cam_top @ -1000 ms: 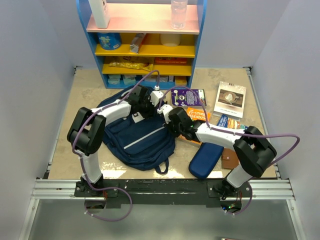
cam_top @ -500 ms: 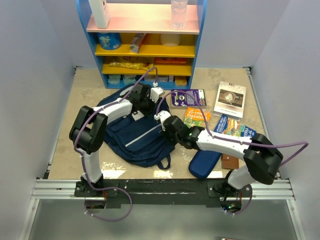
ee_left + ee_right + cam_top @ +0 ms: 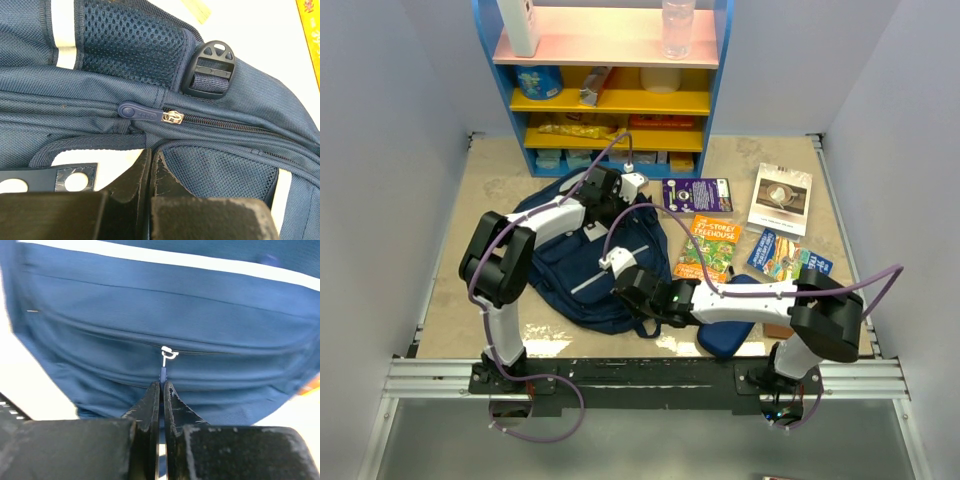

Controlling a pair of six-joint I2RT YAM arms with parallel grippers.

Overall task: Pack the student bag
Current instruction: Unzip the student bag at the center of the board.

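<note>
Beige table (image 3: 490, 180), colourful shelf (image 3: 610, 100) at the back, and the navy backpack (image 3: 555, 275) lies flat just in front of that shelf. Left claw (image 3: 151, 162) sits at the bag's end nearest the shelf, fingers pressed together, tips close to a blue zip tab (image 3: 140, 111) and a black buckle (image 3: 210, 67). Right claw (image 3: 161, 387) is at the end farthest from the shelf, pinched tight on the front pocket's zip pull (image 3: 163, 374), with the pale stripe beyond it.
</note>
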